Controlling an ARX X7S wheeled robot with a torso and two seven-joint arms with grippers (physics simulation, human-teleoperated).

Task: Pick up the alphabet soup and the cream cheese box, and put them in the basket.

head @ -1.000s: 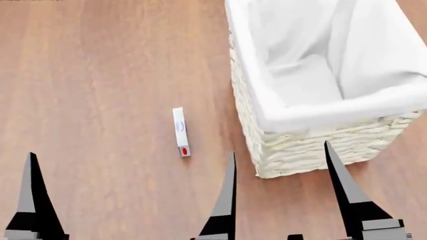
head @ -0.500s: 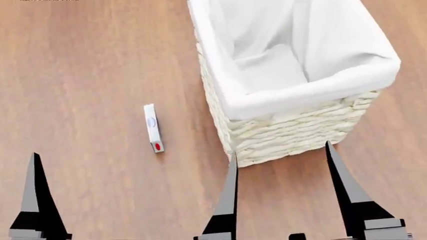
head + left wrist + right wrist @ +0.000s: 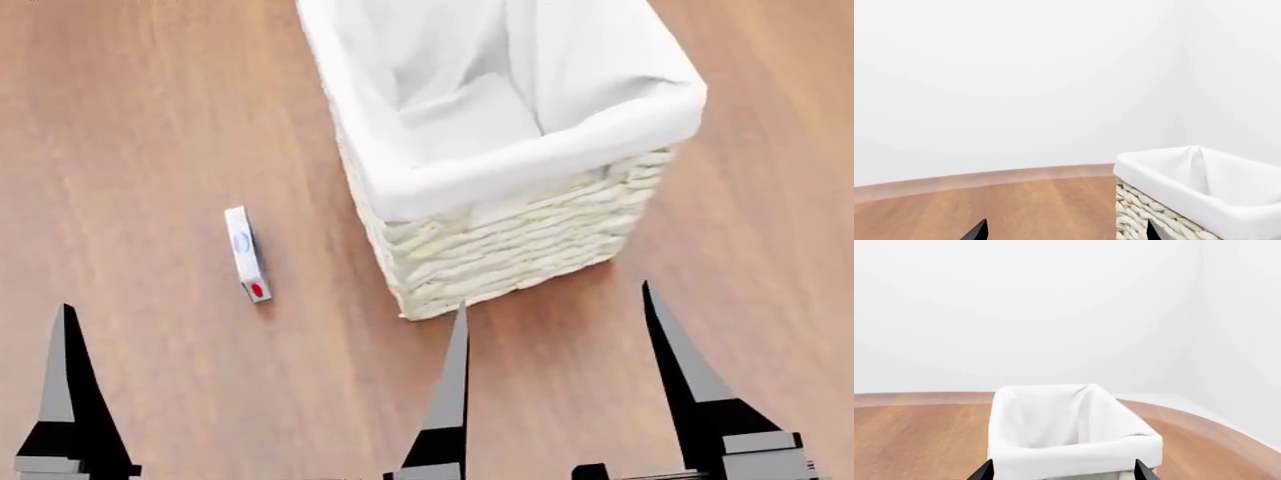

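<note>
Two empty grippers, one cream cheese box on the floor, no soup can in any view.

Head view: the cream cheese box [image 3: 247, 254] stands on its thin edge on the wooden floor [image 3: 147, 120], just beside the basket [image 3: 521, 250] on the left arm's side, apart from its wicker wall. The left gripper [image 3: 260, 385] and right gripper [image 3: 554, 385] hang short of the basket, jaws wide apart, holding nothing.
Left wrist view: the basket's lined rim, floor and a pale wall [image 3: 1021, 75] show; the box is out of sight.
Right wrist view: the basket sits straight ahead, its visible liner empty.
Judgement: this is the approach step, nothing collected. The next move calls for bringing the left gripper down over the box and closing across its thin faces; the alphabet soup must first be found.
</note>
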